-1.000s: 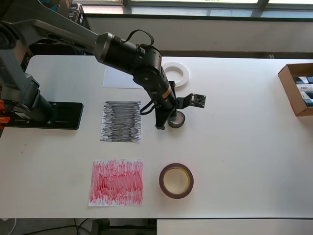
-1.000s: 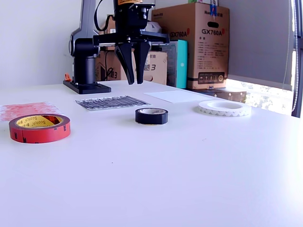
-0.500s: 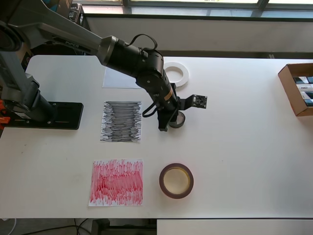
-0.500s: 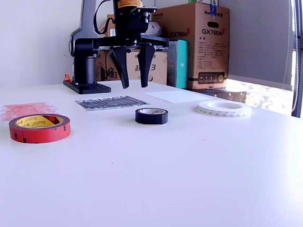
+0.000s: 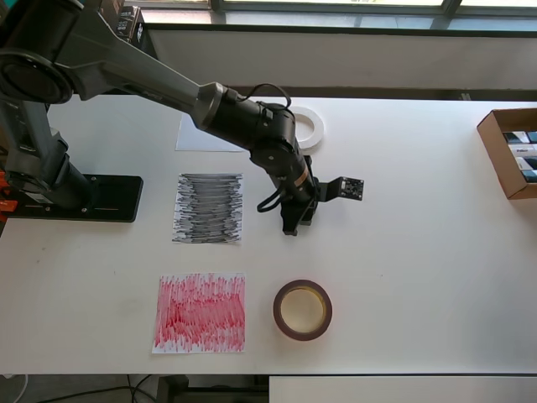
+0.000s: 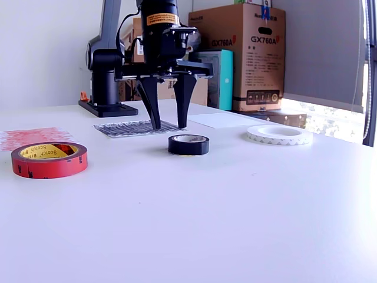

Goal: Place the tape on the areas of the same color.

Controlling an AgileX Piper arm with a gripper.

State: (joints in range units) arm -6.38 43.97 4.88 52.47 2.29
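The small black tape roll [image 6: 188, 144] lies flat on the white table. My gripper [image 6: 169, 125] hangs open just behind it, slightly to the exterior view's left, with its fingertips low and nothing between them. In the overhead view the gripper [image 5: 299, 220] covers this roll. The red-brown roll with the yellowish core [image 5: 302, 310] [image 6: 49, 159] lies beside the red scribble sheet [image 5: 200, 312]. The white ring [image 5: 305, 126] [image 6: 278, 134] rests near the plain white sheet [image 5: 200, 134], partly under the arm. The black scribble sheet [image 5: 208, 208] [image 6: 138, 127] is bare.
The arm's black base plate [image 5: 84, 198] sits at the overhead view's left edge. An open cardboard box [image 5: 510, 153] stands at the table's right edge. Cardboard boxes [image 6: 247, 56] are stacked behind the table in the exterior view.
The gripper has come down toward the table and shifted over the black roll, and its jaws have spread wider. The rolls and sheets have not moved.
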